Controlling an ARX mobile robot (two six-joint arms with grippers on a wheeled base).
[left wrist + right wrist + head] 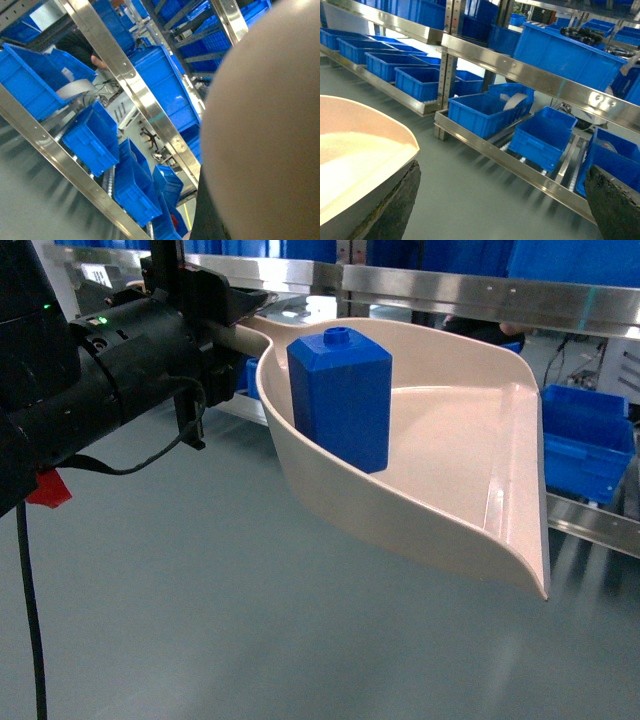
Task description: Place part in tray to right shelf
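Note:
The cream tray [450, 490] hangs in the air over the grey surface, tilted a little. My left gripper [222, 312] is shut on its long handle [252, 335] at the upper left. The blue part [342, 400] stands upright inside the tray near the handle end, knob on top. In the left wrist view the tray's beige underside [265, 125] fills the right half and hides the jaws. My right gripper [502, 200] is open and holds nothing, with the tray's rim [380, 135] beside its left finger [402, 200]. The right shelf's steel front rail [530, 172] lies ahead of it.
Blue crates [485, 112] sit on the roller shelf, and another crate [585, 440] is at the right of the head view. An upper steel rail [480, 290] runs behind the tray. A black cable [30, 620] hangs at the left.

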